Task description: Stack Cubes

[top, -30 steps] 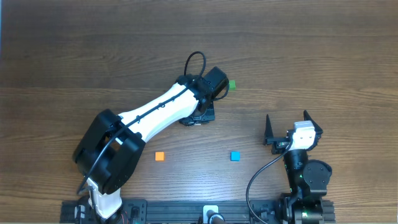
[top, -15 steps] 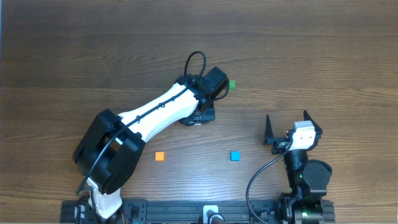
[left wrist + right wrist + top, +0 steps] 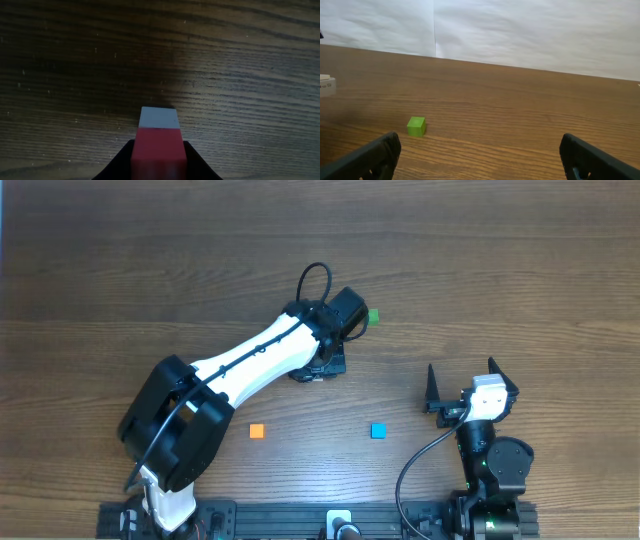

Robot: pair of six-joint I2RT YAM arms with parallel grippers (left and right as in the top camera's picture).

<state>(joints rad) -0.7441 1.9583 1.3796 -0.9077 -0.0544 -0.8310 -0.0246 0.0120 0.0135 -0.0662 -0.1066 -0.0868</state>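
A red cube (image 3: 158,142) sits between the fingers of my left gripper (image 3: 159,162), which is shut on it just above the wooden table. In the top view the left gripper (image 3: 318,367) is near the table's middle, below its wrist camera. A green cube (image 3: 373,316) lies just beyond it to the right, also visible as the green cube (image 3: 416,126) in the right wrist view. An orange cube (image 3: 257,431) and a blue cube (image 3: 378,430) rest near the front. My right gripper (image 3: 463,385) stands open at the right, holding nothing.
The wooden table (image 3: 520,270) is bare at the back and on both sides. The left arm's white link (image 3: 250,360) stretches diagonally across the left middle. A white wall (image 3: 530,35) stands behind the far table edge.
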